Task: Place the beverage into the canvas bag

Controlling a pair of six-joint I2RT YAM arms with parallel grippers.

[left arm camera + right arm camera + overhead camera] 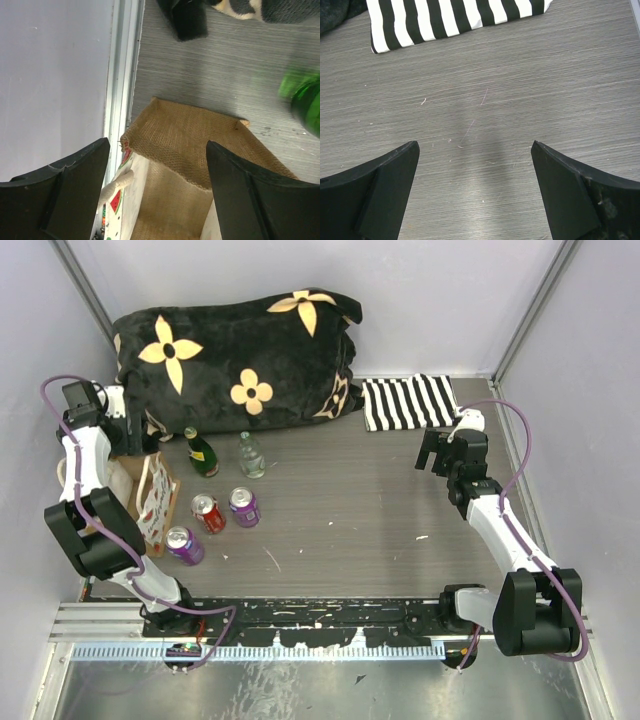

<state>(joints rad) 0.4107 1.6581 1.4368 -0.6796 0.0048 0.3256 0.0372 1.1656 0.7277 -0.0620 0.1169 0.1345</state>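
The canvas bag (153, 502) stands at the table's left edge, tan burlap with a white printed side. In the left wrist view its open mouth (172, 165) lies right below and between my fingers, with nothing showing inside. My left gripper (133, 440) (157, 145) is open and empty, hovering just behind the bag. The beverages stand to the right of the bag: a green bottle (201, 452) (305, 100), a clear bottle (250, 455), a red can (208, 513) and two purple cans (244, 507) (184, 545). My right gripper (432, 458) (475, 145) is open and empty over bare table.
A big black plush item with yellow flowers (240, 360) fills the back of the table. A black-and-white striped cloth (408, 402) (455, 20) lies at the back right. A metal rail and wall (120, 75) run close along the bag's left side.
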